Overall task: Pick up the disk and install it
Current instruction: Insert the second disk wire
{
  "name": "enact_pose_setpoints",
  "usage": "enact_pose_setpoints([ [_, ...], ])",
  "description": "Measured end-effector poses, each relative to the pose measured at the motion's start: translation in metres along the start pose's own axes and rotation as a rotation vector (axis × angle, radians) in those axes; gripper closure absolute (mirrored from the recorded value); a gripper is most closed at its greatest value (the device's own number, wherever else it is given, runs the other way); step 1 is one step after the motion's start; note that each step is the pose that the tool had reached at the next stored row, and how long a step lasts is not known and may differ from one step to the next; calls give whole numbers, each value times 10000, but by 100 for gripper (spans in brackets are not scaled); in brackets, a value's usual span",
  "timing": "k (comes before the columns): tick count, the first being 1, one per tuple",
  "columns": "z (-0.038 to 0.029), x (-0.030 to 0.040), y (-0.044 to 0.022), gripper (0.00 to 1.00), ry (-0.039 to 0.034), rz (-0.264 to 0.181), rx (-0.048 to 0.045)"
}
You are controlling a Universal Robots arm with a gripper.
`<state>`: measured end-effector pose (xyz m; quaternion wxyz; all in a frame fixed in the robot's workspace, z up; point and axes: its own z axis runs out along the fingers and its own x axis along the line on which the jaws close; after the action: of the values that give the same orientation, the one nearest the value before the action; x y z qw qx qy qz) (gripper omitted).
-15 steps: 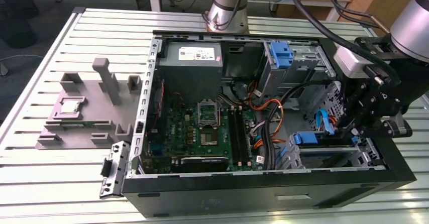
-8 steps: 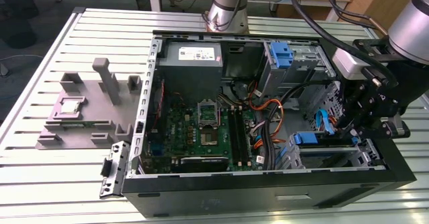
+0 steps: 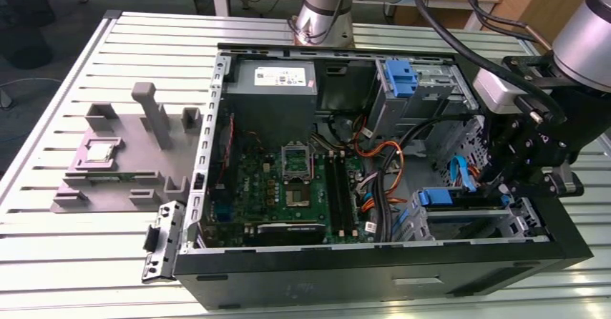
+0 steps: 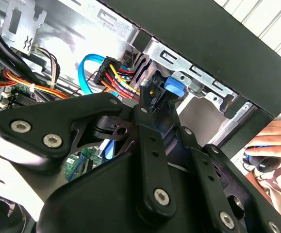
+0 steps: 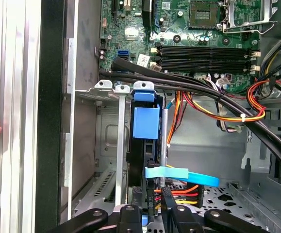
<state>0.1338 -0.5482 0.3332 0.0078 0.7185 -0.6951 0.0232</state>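
Exterior view: the gripper (image 3: 523, 183) hangs inside the open computer case (image 3: 382, 262), at the drive cage (image 3: 468, 222) in the case's front corner on the exterior view's right.
Disk: in the first wrist view the disk (image 5: 145, 145) stands on edge in a slot of the drive cage, its blue bracket tab (image 5: 145, 122) facing the motherboard (image 5: 179, 29); it looks seated or nearly so, a judgement only.
Fingers: they sit at the connector end of the disk, one finger (image 5: 129, 216) on either side of it; I cannot tell whether they clamp it or have let go.
Cables: a blue data cable (image 5: 184, 174) and a red-yellow-black power lead (image 5: 179, 191) run to the disk's end, close under the fingers.
Doing it well: keep the disk parallel to the slot rails, push straight along the slot, and stay off the cable plugs.
Risk: a tilted disk would likely bind on the cage's metal rails.
Bystander: a person's hand (image 4: 273, 143) rests on a mouse (image 4: 264, 160) beyond the case wall.
Counter: the slatted counter (image 3: 96, 262) carries the case and a grey fixture (image 3: 124, 162).
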Motion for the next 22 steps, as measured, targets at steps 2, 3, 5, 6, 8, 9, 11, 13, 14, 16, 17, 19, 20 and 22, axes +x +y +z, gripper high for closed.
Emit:
enact_pose_setpoints([
  [2,0,0,0,70,0,0,0],
  [3,0,-1,0,70,1,0,0],
  [5,0,-1,0,70,0,0,0],
  [6,0,-1,0,72,-1,0,0],
  [8,0,-1,0,78,0,0,0],
  [9,0,-2,0,84,0,0,0],
  [11,0,-2,0,84,0,0,0],
  [13,0,-2,0,84,1,0,0],
  [14,0,-2,0,84,0,0,1],
  [16,-12,-2,0,84,4,0,0],
  [17,-29,-2,-1,84,1,0,0],
  [19,-70,1,-1,84,0,0,0],
  [20,-81,1,-2,84,1,0,0],
  [22,-83,2,-2,84,30,0,-1],
])
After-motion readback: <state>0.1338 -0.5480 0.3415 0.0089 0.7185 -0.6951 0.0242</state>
